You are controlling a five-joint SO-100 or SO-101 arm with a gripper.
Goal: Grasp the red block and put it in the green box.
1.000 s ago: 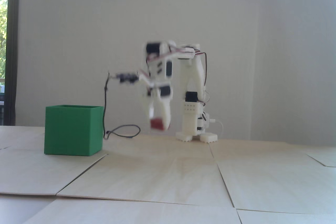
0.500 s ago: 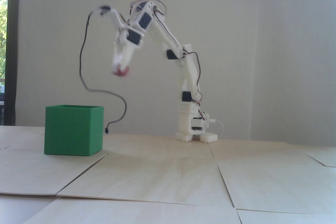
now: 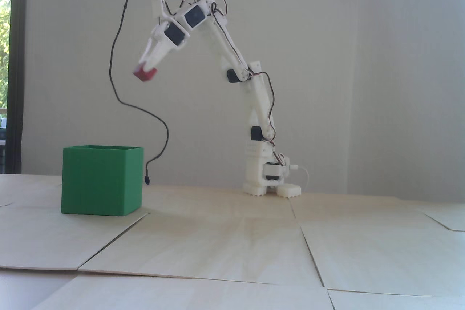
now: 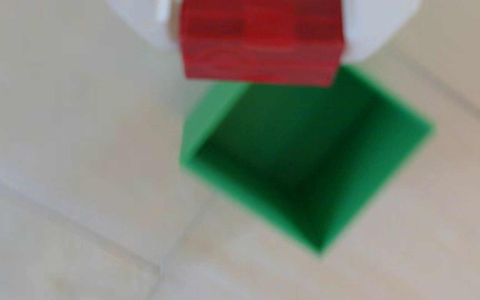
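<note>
A white robot arm stands on a pale wooden table (image 3: 232, 237) and reaches up and over toward the left of the fixed view. Its gripper (image 3: 144, 68) points down and to the left and is clamped on the block (image 3: 145, 74), which hangs high in the air, well above the box (image 3: 98, 182) and over its right-hand edge or just beyond it as that view shows it. The box sits on the table, open side up, and looks empty. The step in hand appears to be the carry: the block is grasped and lifted but not yet released. In the blurred wrist view the block (image 4: 260, 43) fills the top centre, held between white fingers (image 4: 377, 26) on either side, and the box (image 4: 400, 135) opening lies below and slightly right of it. The block's long axis runs left to right across the wrist view, spanning the gap between the fingers; in the fixed view it tilts, its left end higher. The next move likely calls for bringing the block fully over the opening, perhaps lowering it, then parting the fingers.
</note>
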